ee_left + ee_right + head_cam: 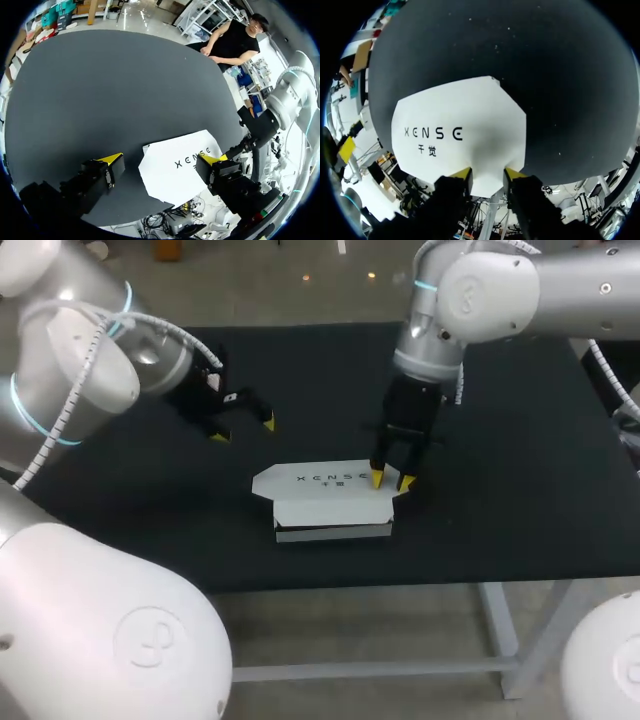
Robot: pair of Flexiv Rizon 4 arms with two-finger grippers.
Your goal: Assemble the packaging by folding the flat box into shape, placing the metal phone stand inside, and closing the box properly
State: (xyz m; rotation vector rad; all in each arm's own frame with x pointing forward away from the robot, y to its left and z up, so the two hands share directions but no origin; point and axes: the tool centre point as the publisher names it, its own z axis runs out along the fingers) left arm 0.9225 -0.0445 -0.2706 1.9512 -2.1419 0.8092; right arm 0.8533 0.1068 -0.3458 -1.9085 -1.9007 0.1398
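Observation:
The white printed box (330,502) stands in the middle of the black table (520,490), with its lid (318,480) lying over the top. My right gripper (391,480) comes down onto the lid's right end. In the right wrist view its yellow fingertips (461,173) stand apart over the broad face of the lid (455,135), with nothing pinched between them. My left gripper (243,430) hangs open, behind and to the left of the box and apart from it. The box (172,172) lies ahead of my left gripper (162,161). No metal phone stand is in view.
Bare black tabletop surrounds the box on all sides. The table's front edge (400,585) runs close below the box. My right arm (260,132) shows in the left wrist view beyond the box's far end.

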